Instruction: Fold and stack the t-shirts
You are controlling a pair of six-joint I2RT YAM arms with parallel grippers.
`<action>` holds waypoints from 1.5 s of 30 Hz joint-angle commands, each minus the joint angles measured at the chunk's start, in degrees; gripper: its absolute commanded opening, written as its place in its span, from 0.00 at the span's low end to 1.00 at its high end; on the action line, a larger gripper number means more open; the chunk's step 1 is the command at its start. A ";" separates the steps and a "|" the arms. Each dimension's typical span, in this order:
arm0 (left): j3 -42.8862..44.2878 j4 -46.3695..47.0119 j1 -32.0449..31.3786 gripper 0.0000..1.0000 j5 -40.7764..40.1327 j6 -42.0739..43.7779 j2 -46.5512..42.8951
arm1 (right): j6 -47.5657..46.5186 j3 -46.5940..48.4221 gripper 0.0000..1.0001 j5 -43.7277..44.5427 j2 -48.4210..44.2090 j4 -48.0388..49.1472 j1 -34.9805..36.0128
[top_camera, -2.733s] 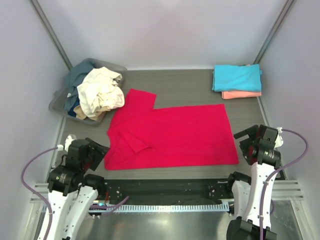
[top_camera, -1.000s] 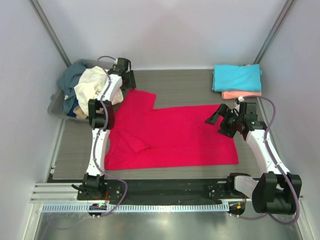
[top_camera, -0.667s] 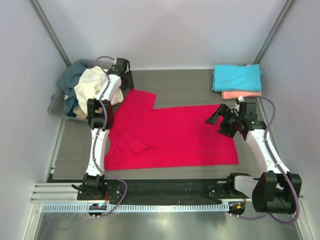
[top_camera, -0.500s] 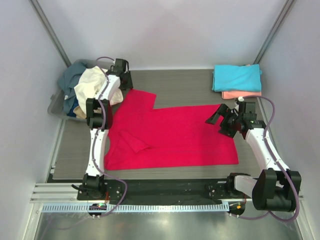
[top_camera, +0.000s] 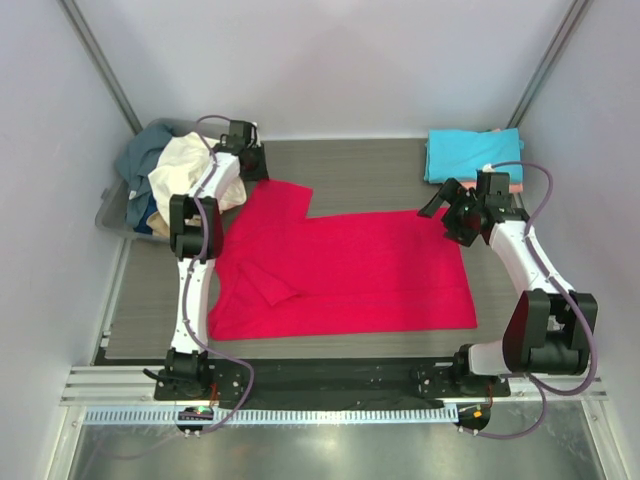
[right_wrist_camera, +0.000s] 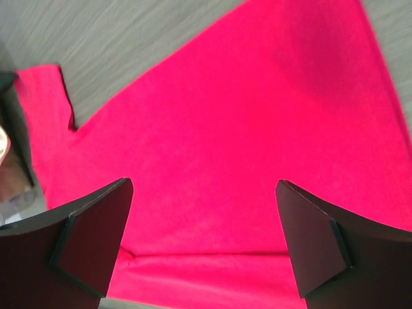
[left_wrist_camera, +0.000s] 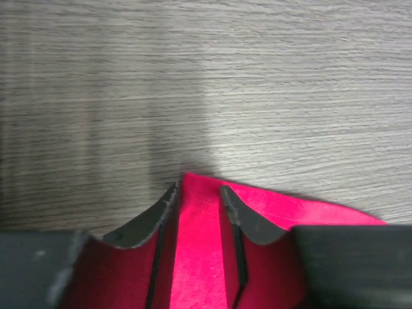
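Left claw [left_wrist_camera: 198,188]: jaws narrowly apart, straddling the far sleeve corner of the red t-shirt [left_wrist_camera: 201,257], flat on the table. Right claw [right_wrist_camera: 205,185]: jaws wide apart, over the same shirt; folded turquoise t-shirt [top_camera: 472,155] just beyond.

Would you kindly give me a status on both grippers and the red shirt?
Left gripper astride far sleeve corner of red shirt, grip unconfirmed. Right gripper open above its far right corner. Turquoise shirt folded beyond.
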 commanded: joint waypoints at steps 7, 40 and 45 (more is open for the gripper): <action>-1.52 -3.84 -1.40 0.01 3.27 1.46 1.03 | -2.61 10.84 1.00 9.10 14.63 2.22 -1.20; -11.46 4.69 -0.78 0.00 3.10 0.49 -4.51 | -8.41 27.73 0.43 20.36 40.24 4.50 0.38; -11.54 4.77 -0.69 0.00 3.01 0.49 -4.51 | -8.93 27.73 0.22 21.15 40.94 4.95 0.56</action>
